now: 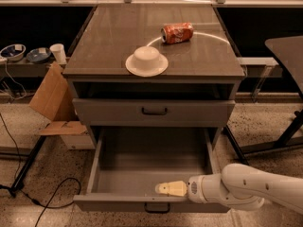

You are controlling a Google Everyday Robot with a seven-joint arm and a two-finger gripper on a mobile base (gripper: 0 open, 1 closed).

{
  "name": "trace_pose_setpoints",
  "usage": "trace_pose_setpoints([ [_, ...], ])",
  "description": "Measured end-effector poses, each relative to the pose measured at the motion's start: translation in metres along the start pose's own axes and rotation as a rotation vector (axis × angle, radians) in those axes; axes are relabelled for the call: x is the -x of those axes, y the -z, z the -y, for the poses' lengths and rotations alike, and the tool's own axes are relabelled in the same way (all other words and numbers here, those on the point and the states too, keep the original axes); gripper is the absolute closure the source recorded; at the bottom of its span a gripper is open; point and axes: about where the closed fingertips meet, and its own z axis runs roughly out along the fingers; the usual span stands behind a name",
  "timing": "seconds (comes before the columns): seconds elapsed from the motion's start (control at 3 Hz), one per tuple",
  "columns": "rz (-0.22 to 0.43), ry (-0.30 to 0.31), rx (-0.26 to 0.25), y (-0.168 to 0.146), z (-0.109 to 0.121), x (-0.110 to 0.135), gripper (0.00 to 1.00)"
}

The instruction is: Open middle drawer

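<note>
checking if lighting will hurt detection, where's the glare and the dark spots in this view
Camera view: warm, dim light overall; a bright curved glare streak on the tabletop beside the can; the recess under the top lies in deep shadow; the open drawer is dim but readable, and the pale hand stands out at its front edge.

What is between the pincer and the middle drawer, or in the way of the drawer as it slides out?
Nothing visible. The pincer is just inside the front wall of the middle drawer, which is pulled far out. No object shows in front of the drawer, though little of the floor there is in view.
</note>
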Motion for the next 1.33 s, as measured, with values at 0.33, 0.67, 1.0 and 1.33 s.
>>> trace_pose_setpoints([
  [0.33, -0.026, 0.013, 0.006, -0.005, -0.003, 0.0, 0.0],
  [0.67, -0.114, -0.001, -0.011, -0.013, -0.004, -0.016, 0.0],
  [1.0, -0.116, -0.002, -0.011, -0.013, -0.004, -0.014, 0.0],
  [1.33, -0.161, -0.023, -0.027, -0.013, -0.002, -0.024, 0.0],
])
